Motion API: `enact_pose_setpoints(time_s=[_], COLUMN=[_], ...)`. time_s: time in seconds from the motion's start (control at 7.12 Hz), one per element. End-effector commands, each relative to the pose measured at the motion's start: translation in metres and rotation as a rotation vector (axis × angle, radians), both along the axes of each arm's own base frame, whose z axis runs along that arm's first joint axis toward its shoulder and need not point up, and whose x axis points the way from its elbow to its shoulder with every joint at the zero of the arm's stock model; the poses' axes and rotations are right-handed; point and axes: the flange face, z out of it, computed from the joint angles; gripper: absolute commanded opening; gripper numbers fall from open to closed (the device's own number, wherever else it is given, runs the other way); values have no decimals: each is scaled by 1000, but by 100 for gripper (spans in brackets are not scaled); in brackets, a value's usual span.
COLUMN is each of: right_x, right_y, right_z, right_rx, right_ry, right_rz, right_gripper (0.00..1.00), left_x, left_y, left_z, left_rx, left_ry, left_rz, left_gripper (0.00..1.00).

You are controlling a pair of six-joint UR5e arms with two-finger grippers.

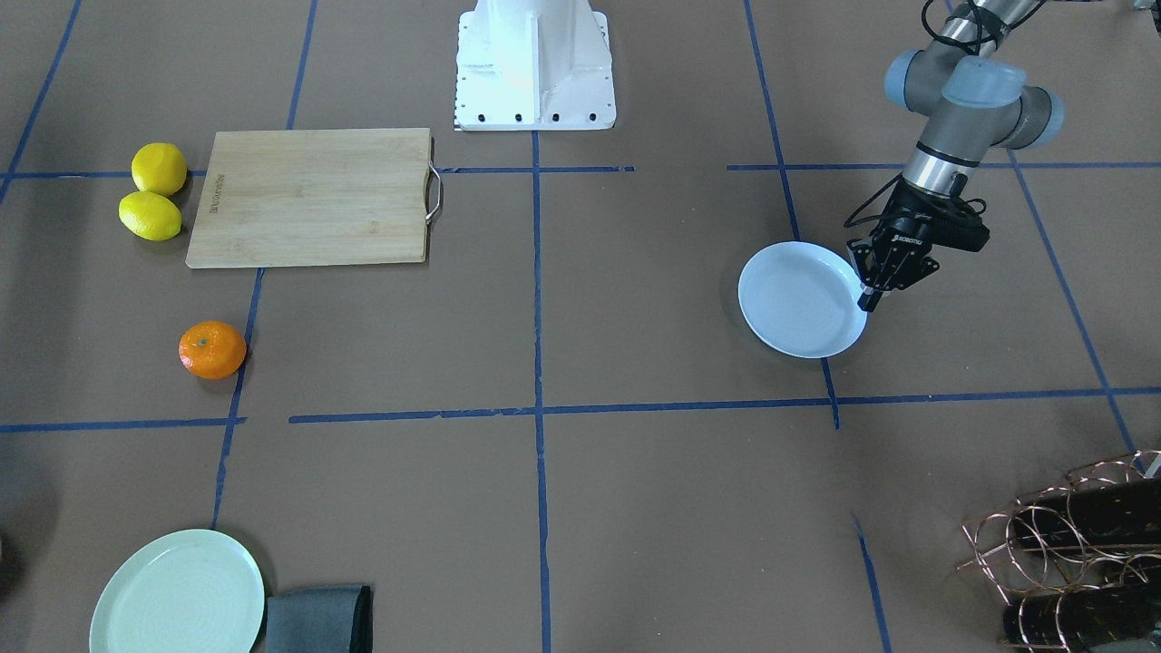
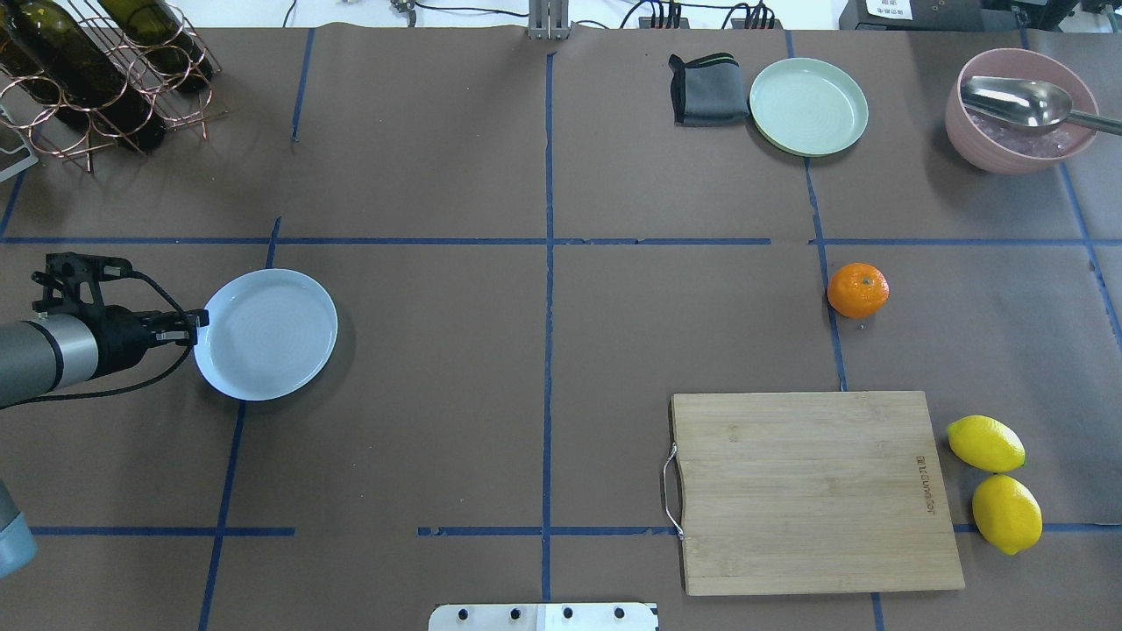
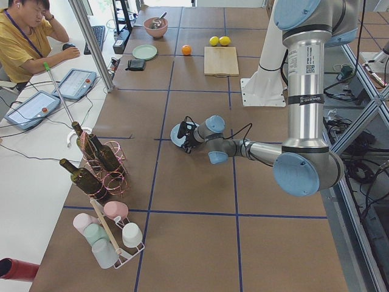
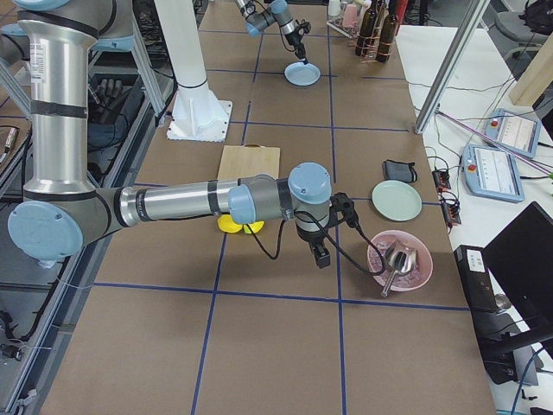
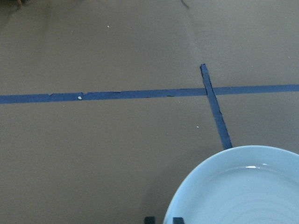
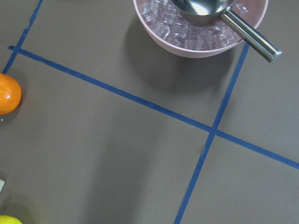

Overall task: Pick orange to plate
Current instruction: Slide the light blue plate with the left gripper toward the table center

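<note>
Toward the right edge of the brown table (image 2: 491,368), the round bright-orange mandarin (image 2: 857,290), light but rollable, suits a grip across its middle; the left gripper (image 1: 871,297) seems clamped on the rim of the round pale-blue plate (image 2: 266,334), while the right gripper (image 4: 320,257) is wide open above the table.

Bright, even light from above fills every view, and the brown paper-covered bench (image 2: 438,350) looks flat and matte. Shadows are soft-edged: the round pale blue-white plate (image 2: 266,333) throws a blurred one toward the right of the overhead view, and the pink bowl (image 2: 973,149) throws one to its lower left. The steel scoop (image 2: 1017,101) glints. The white metal robot base (image 1: 533,63), top centre of the front-facing view, is blown out. The left wrist view is dimmer and slightly soft. Straight poles lean at the side views' edges.
</note>
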Motion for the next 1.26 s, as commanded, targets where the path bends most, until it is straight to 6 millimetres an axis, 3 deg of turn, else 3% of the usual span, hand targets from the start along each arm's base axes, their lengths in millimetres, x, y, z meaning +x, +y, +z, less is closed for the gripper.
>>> enact_pose_setpoints(time_s=[0.0, 0.28, 0.42, 0.56, 0.7, 0.84, 1.12], right_x=[0, 0, 0, 0, 0, 0, 0], right_y=[0, 0, 0, 0, 0, 0, 0], right_z=[0, -1, 0, 0, -1, -1, 0], right_rx=[0, 1, 0, 0, 1, 1, 0], right_ry=[0, 0, 0, 0, 0, 0, 0], right_rz=[0, 0, 0, 0, 0, 0, 0], right_gripper=[100, 100, 100, 100, 100, 100, 100], left_x=[14, 45, 78, 114, 149, 188, 227], left_y=[-11, -46, -69, -92, -108, -105, -80], left_z=[-49, -115, -171, -215, -231, -240, -243], left_rx=[53, 46, -9, -69, -97, -105, -114], left_ry=[77, 177, 211, 207, 215, 216, 210], left_rz=[-6, -50, -73, -93, -125, -139, -100], left_gripper=[0, 0, 0, 0, 0, 0, 0])
